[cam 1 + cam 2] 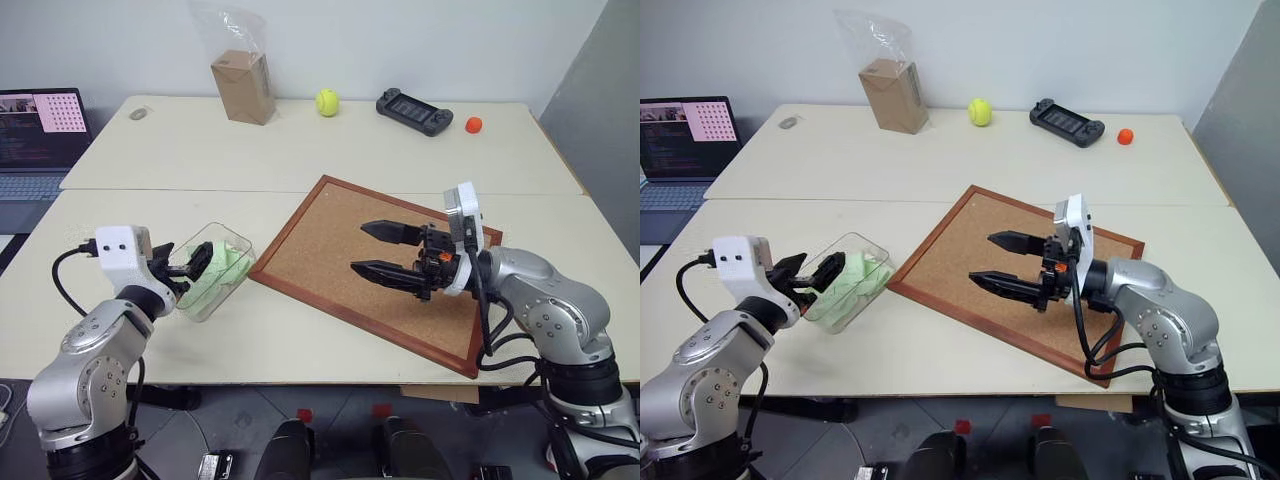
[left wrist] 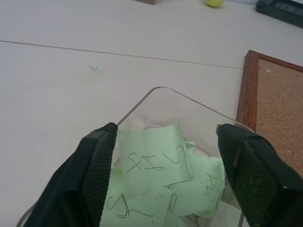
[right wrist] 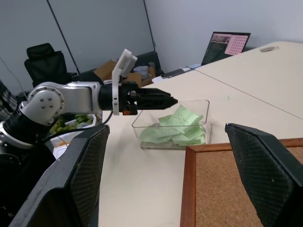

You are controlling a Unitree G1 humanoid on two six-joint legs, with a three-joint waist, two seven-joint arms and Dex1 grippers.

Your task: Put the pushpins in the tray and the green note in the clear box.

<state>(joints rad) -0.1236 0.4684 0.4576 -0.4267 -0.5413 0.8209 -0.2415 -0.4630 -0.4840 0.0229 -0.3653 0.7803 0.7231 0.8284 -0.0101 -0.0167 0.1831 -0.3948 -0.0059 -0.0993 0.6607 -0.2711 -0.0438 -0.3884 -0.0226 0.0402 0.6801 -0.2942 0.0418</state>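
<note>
Both my grippers, left (image 1: 190, 270) and right (image 1: 385, 250), are spread wide over the cream worktop (image 1: 300, 150), pale green paper notes (image 2: 156, 161) piled in the clear plastic box (image 1: 215, 270) near its front-left edge.

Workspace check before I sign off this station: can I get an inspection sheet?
Surface: pale tables pushed together, seam between them.
Job's things: clear box holds several green notes; corkboard lies beside it; pushpins and tray: nothing seen.
Clutter: bagged cardboard box, tennis ball, black handheld controller, small orange ball.
Grippers: left end effector open over the box, holding nothing; right end effector open above the corkboard, empty.
Cables: black leads along both arms.
Surroundings: laptop on a side table; office chair.
</note>
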